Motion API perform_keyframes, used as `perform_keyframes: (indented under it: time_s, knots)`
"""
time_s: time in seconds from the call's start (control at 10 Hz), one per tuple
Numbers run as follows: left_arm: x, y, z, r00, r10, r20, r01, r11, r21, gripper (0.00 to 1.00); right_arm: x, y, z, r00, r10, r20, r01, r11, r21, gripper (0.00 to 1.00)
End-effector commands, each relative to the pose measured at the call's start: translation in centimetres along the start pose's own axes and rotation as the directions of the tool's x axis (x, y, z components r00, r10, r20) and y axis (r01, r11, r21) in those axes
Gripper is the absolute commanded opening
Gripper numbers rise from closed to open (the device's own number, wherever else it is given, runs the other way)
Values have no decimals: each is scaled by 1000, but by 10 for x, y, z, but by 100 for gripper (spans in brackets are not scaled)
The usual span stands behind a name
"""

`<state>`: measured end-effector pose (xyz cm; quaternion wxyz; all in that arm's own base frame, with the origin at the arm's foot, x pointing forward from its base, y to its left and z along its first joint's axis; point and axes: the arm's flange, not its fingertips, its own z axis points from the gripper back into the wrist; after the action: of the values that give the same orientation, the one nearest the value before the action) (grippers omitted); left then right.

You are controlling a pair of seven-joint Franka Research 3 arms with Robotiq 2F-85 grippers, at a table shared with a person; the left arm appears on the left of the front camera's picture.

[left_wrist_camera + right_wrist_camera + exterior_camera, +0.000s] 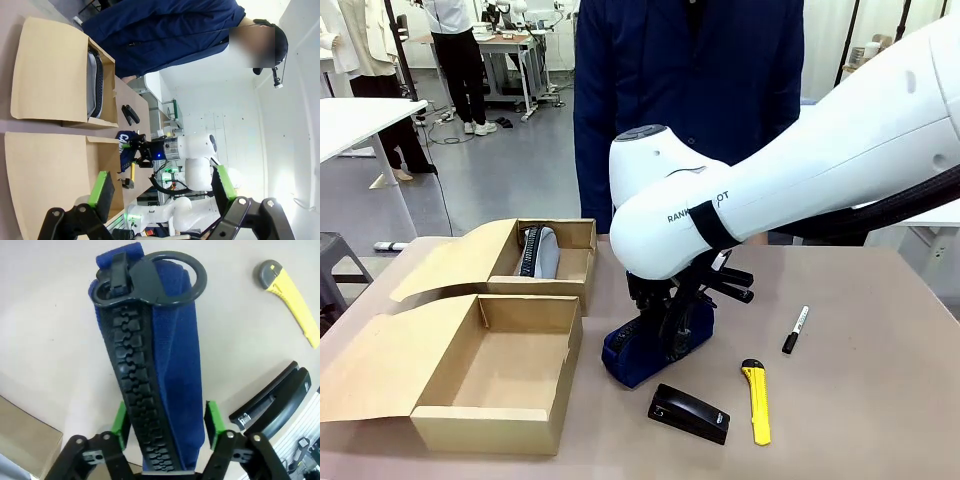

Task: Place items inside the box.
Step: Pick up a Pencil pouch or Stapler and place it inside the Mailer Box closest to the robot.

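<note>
The navy pencil pouch (625, 358) (172, 380) lies on the table, its black zipper facing up. My right gripper (670, 335) (165, 426) reaches down astride it, one green pad on each long side. The left pad is at the zipper's edge and a thin gap shows at the right pad; the jaws are open. A black stapler (688, 412) (272, 402), a yellow utility knife (757, 400) (292, 295) and a marker pen (795, 329) lie to the pouch's right. The near box (490, 425) has nothing in it. My left gripper (160, 195) is open and holds nothing.
A second cardboard box (575, 280) behind the near one holds a grey and black pouch (538, 250). Both lids fold out to the left. A person in a navy jacket (690, 90) stands at the far edge. Bare tabletop lies to the right, past the marker pen.
</note>
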<state>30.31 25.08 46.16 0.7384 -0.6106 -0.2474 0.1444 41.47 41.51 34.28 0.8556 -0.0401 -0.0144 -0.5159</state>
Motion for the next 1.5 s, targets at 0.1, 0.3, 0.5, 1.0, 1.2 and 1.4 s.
perform_keyframes:
  time_s: [0.1,0.3,0.5,1.0,1.2,1.4]
  knots:
    - [-2,-2,0,1000,-19,-4,19,1000,-11,100,-3,1,11,999,3,34,-4,1000,16,0]
    - [-2,-2,0,1000,-19,-4,19,1000,-11,100,-3,1,10,999,3,35,-4,1000,16,0]
    - [-2,-2,0,1000,-19,-4,19,1000,-11,100,-4,1,12,1000,9,26,-10,1000,28,0]
    - [-2,-2,0,1000,-19,-4,19,1000,-11,100,-18,-21,65,981,192,-21,-188,973,132,0]
    - [-2,-2,0,1000,-19,-4,19,1000,-11,100,-60,-87,130,839,516,-171,-512,856,71,0]
    - [-2,-2,0,1000,-19,-4,19,1000,-11,100,-97,-161,149,403,899,-170,-910,414,30,0]
